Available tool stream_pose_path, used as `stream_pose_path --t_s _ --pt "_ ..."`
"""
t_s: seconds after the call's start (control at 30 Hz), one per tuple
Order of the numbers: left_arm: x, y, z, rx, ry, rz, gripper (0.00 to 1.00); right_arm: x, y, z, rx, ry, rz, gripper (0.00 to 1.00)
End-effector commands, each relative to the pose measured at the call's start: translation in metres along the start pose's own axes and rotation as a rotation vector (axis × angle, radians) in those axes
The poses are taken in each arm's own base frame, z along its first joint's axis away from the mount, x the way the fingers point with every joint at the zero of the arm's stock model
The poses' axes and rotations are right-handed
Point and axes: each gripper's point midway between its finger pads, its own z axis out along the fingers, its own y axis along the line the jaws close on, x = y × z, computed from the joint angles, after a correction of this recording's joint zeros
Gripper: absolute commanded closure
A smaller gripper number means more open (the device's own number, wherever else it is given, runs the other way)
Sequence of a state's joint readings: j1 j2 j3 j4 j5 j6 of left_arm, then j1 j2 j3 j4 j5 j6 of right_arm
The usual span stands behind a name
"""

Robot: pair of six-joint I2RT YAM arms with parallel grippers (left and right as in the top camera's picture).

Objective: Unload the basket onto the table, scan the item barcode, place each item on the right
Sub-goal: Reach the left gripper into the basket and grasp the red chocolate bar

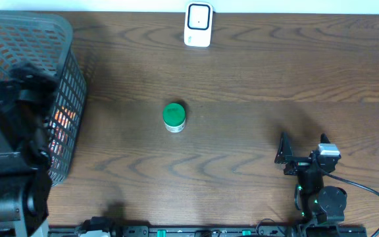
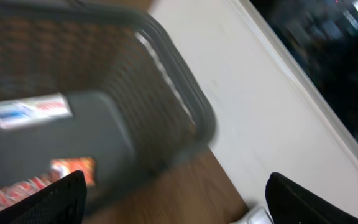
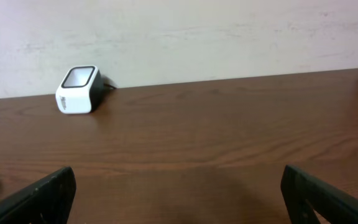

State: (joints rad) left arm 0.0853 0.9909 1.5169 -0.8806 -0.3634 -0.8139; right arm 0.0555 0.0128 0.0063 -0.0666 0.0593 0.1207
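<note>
Saw both tools released, empty: left tool above basket, right tool low over counter. Jar stood mid-counter, well apart from both. Risks I judged: round jar tipping on grasp; barcode turned away from scanner.

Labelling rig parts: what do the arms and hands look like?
The left arm and right arm are black. The right carries a silver-grey block, green lights and a black cable. The left hand and right hand each show two dark blunt fingers.
</note>
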Motion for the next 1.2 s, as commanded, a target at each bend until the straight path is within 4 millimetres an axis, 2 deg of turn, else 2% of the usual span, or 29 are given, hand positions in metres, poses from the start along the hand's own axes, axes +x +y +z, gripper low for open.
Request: stream_pose_path --t_s 0.0,0.1,0.2,0.27,0.33,0.4,0.5,0.57,0.6,0.63,0.67,0.8,0.87,1.0,1.17 --pt "-0.028 0.023 0.005 -0.107 -0.099 -0.032 0.13 0.001 -0.001 0.0 0.002 0.001 -0.013 0.01" --pt "-0.033 0.051 0.023 -0.237 -0.102 -0.049 0.13 0.001 -0.001 0.0 0.002 0.001 -0.013 0.01" --pt "-0.029 0.095 0.042 -0.428 -0.07 -0.12 0.13 0.001 -0.001 0.0 0.002 0.001 -0.013 0.01" --pt "-0.016 0.129 0.055 -0.561 -0.001 -0.214 0.13 0.001 -0.001 0.0 0.002 0.001 -0.013 0.01" --pt "0.0 0.15 0.069 -0.642 0.093 -0.281 0.13 0.001 -0.001 0.0 0.002 0.001 -0.013 0.01" --pt "0.017 0.159 0.084 -0.671 0.194 -0.324 0.13 0.001 -0.001 0.0 0.002 0.001 -0.013 0.01" --pt "0.048 0.158 0.114 -0.652 0.37 -0.388 0.12 0.001 -0.001 0.0 0.002 0.001 -0.013 0.01" --pt "0.063 0.165 0.129 -0.682 0.441 -0.373 0.14 0.001 -0.001 0.0 0.002 0.001 -0.013 0.01" --pt "0.07 0.171 0.134 -0.708 0.473 -0.356 0.29 0.001 -0.001 0.0 0.002 0.001 -0.013 0.01" --pt "0.078 0.178 0.138 -0.746 0.5 -0.366 0.34 0.001 -0.001 0.0 0.002 0.001 -0.013 0.01" --pt "0.087 0.186 0.139 -0.804 0.514 -0.417 0.36 0.001 -0.001 0.0 0.002 0.001 -0.013 0.01" --pt "0.128 0.217 0.129 -1.107 0.491 -0.718 0.35 0.001 -0.001 0.0 0.002 0.001 -0.013 0.01" --pt "0.144 0.227 0.128 -1.187 0.471 -0.788 0.34 0.001 -0.001 0.0 0.002 0.001 -0.013 0.01" --pt "0.168 0.247 0.133 -1.253 0.446 -0.837 0.34 0.001 -0.001 0.0 0.002 0.001 -0.013 0.01" --pt "0.188 0.269 0.146 -1.243 0.402 -0.851 0.28 0.001 -0.001 0.0 0.002 0.001 -0.013 0.01"
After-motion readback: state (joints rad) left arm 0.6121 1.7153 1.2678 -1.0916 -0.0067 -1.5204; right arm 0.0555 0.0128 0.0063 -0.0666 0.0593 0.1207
